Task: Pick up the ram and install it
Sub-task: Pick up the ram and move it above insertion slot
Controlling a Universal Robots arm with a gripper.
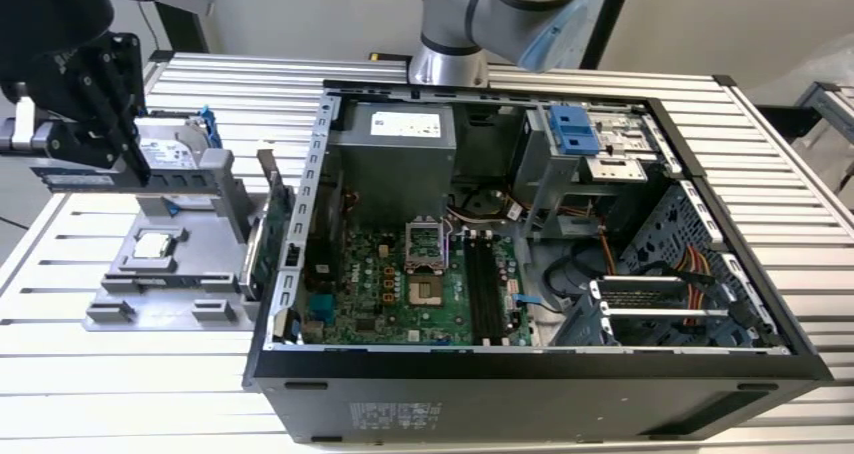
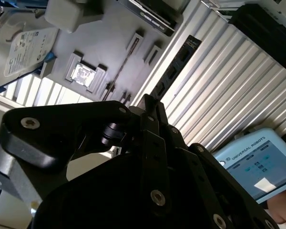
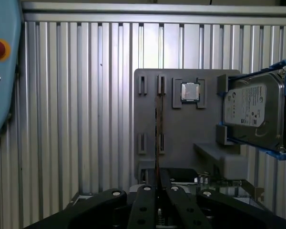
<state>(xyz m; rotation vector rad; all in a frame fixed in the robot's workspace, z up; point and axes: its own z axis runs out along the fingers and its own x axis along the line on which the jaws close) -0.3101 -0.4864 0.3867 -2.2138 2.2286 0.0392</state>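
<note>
- Your ribbed aluminium table (image 1: 160,394) carries everything.
- A black computer case (image 1: 534,394), opened so that its green motherboard shows, lies on the table towards the exterior view's right.
- A flat grey holder plate (image 1: 147,304) with small slots lies on the table just beside the case, on the exterior view's left.
- Your black gripper (image 3: 157,183) hangs over the far part of that plate, its fingers drawn in narrow and clamped near the middle of the ram.
- A silver hard drive with blue rails (image 3: 252,107) sits propped on the far end of the plate.
- A green card with a metal bracket (image 1: 274,234) stands on edge between plate and case.
- The ram (image 3: 157,129), a long thin dark stick, reaches out from the fingertips over the plate, edge-on in the first wrist view. Whether it is clear of the plate cannot be told.
- A small square silver processor chip (image 3: 190,91) rests in a pocket of the plate, near the ram.
</note>
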